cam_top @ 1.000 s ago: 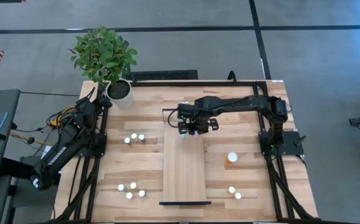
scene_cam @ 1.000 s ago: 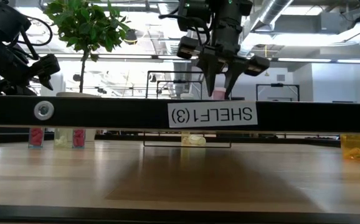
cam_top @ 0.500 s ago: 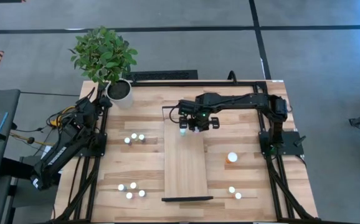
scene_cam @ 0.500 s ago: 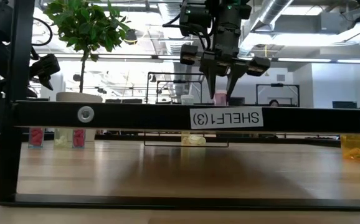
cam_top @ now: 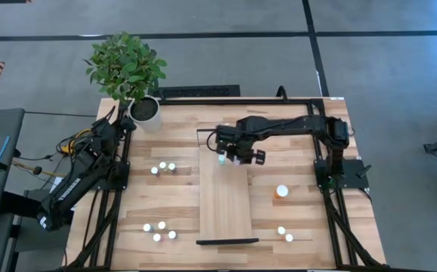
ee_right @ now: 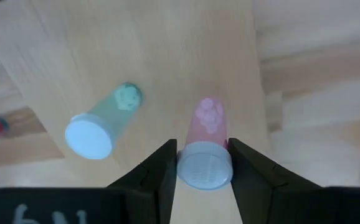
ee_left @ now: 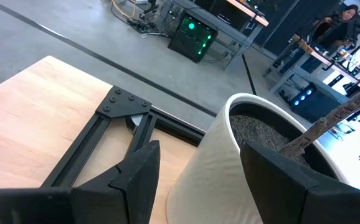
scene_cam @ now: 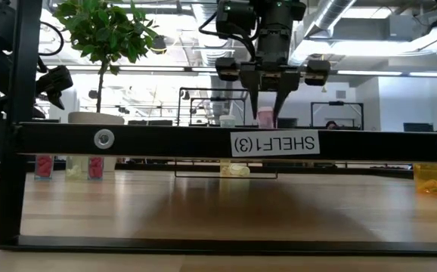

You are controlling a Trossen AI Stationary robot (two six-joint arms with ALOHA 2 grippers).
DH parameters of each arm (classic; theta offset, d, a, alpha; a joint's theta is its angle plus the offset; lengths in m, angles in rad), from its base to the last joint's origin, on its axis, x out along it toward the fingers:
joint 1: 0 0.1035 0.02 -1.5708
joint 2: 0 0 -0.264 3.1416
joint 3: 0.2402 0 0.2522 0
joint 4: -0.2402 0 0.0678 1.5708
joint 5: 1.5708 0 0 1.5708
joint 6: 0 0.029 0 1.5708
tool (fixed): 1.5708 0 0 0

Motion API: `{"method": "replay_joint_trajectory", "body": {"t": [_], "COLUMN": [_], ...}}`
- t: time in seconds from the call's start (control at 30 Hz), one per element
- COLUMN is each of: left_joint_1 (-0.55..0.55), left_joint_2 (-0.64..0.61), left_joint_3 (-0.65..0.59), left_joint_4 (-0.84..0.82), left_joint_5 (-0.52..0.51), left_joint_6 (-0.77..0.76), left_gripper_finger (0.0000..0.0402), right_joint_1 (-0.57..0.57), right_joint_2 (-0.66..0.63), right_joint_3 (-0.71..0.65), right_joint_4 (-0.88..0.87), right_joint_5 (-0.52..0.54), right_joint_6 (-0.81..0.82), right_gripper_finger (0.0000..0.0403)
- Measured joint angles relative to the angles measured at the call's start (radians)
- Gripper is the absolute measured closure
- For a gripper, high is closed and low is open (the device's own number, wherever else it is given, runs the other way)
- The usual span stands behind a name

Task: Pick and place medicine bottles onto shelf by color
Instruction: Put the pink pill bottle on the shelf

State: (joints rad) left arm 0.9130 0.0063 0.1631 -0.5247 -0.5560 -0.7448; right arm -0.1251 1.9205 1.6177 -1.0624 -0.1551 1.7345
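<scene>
The right arm reaches from its base across toward the middle, wrist bent so the right gripper [cam_top: 234, 153] points straight down. Its fingers [ee_right: 161, 171] stand slightly parted, one on each side of a pink bottle [ee_right: 206, 149]. The left arm lies folded back at its own side, the left gripper [ee_left: 198, 186] with fingers spread apart.

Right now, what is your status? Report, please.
Right gripper over shelf, fingers around pink bottle. Teal bottle beside it, apart. Left gripper open at plant pot.
</scene>
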Motion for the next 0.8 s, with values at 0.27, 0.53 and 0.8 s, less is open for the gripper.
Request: {"method": "replay_joint_trajectory", "body": {"t": [0.27,0.53,0.8], "left_joint_1": [0.000,0.000,0.000], "left_joint_2": [0.000,0.000,0.000], "left_joint_3": [0.000,0.000,0.000], "left_joint_4": [0.000,0.000,0.000], "left_joint_5": [0.000,0.000,0.000], "left_joint_6": [0.000,0.000,0.000], "left_gripper_finger": [0.0191,0.0191,0.0191], "right_joint_1": [0.000,0.019,0.005], "right_joint_2": [0.000,0.000,0.000], "right_joint_3": [0.000,0.000,0.000], "right_joint_4": [0.041,0.025,0.025], "right_joint_5": [0.002,0.075,0.107], "right_joint_6": [0.249,0.421,0.500], "right_gripper_finger": [0.0257,0.0265,0.0256]}}
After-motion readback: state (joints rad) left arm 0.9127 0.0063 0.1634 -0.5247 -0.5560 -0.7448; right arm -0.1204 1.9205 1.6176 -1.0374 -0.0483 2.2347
